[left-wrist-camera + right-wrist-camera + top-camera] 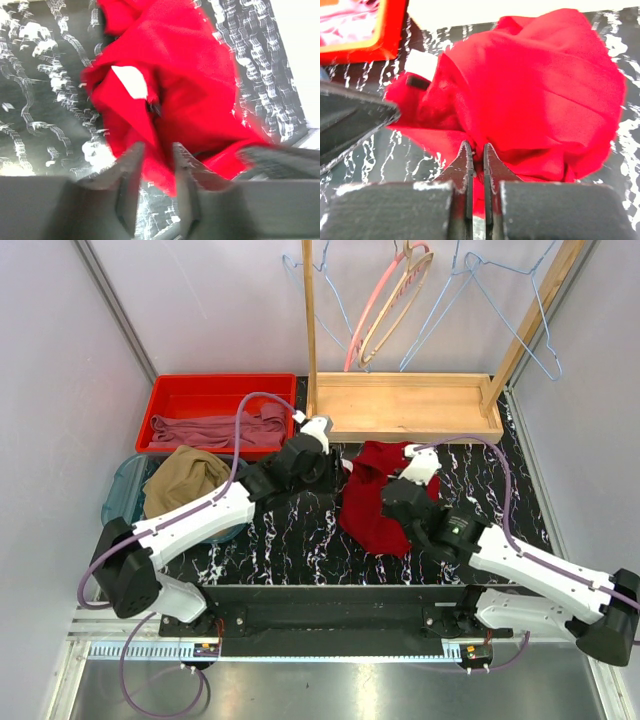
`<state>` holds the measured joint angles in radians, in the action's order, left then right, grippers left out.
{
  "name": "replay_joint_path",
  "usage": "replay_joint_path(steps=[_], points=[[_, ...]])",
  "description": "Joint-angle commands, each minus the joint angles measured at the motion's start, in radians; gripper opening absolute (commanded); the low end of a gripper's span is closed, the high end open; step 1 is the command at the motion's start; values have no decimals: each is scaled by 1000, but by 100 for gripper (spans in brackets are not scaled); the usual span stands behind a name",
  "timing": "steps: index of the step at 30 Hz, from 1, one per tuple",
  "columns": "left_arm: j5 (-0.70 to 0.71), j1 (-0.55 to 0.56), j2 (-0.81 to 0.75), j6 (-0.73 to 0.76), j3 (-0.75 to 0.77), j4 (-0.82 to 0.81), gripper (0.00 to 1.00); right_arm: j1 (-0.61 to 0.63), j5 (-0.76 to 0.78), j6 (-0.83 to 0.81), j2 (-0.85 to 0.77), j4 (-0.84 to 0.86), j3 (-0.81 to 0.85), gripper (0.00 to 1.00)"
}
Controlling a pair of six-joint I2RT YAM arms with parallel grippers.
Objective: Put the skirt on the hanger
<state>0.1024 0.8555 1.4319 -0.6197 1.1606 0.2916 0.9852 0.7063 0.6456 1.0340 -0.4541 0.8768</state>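
The skirt [183, 478] is the red garment in the middle, and the right arm is holding it, so the work on it has begun. Both arms are working on the dark red garment [375, 505] on the marble table [290, 540]. The left gripper [157, 152] is standing partly open at the garment's edge, with a tip of red cloth hanging between its fingers but not pinched. The right gripper [476, 150] is pinching a fold of the same garment, its jaws nearly together. The hanger [430, 325] is hanging on the wooden rack [400, 405] at the back right. The next move is probably closing the left gripper on the skirt, to hold it for hanging
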Motion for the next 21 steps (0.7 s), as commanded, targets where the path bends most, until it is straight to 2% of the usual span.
replay_joint_path(steps=[1,5,8,16,21], points=[[13,-13,-71,106,-111,-2,52,-5,145,89,-66,-136,13,0],[17,-13,-148,109,-215,-49,70,-11,156,175,-103,-222,-25,0],[23,-13,-192,107,-286,-117,75,-16,147,222,-123,-268,-58,0],[112,-13,-140,81,-247,-166,80,-16,-47,357,-186,-336,-196,0],[143,-13,21,54,-126,-143,81,-14,5,574,-230,-503,-222,0]])
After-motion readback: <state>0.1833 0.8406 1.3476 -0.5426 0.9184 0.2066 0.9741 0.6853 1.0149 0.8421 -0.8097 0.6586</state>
